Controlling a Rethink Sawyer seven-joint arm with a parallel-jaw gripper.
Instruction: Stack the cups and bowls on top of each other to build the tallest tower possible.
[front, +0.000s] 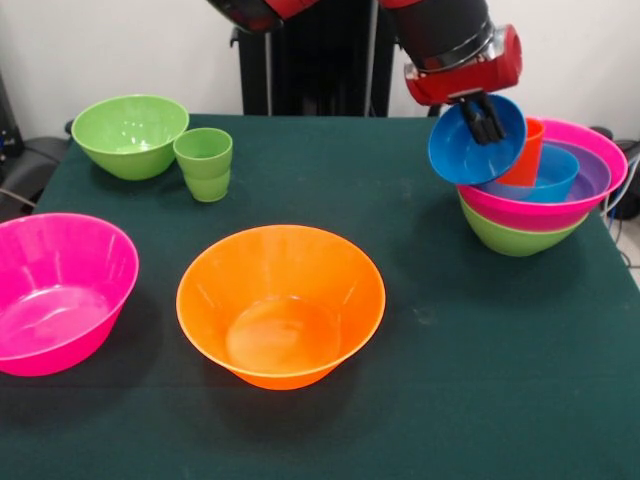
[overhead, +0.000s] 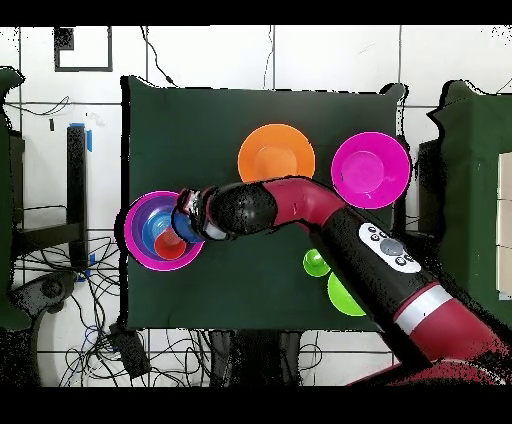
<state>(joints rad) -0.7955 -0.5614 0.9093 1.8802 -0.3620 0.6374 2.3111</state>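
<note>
My gripper is shut on the rim of a small blue bowl, holding it tilted in the air at the tower's left edge. The tower stands at the table's right side: a green bowl at the base, a wide pink bowl, a purple one, a second blue bowl and an orange-red cup inside. In the overhead view the gripper hangs over the right part of the tower. A light green cup stands upright beside a loose green bowl.
A big orange bowl sits near the table's middle front, and a big pink bowl at the front left. From above, the orange bowl and pink bowl lie side by side; my arm covers part of the green bowl.
</note>
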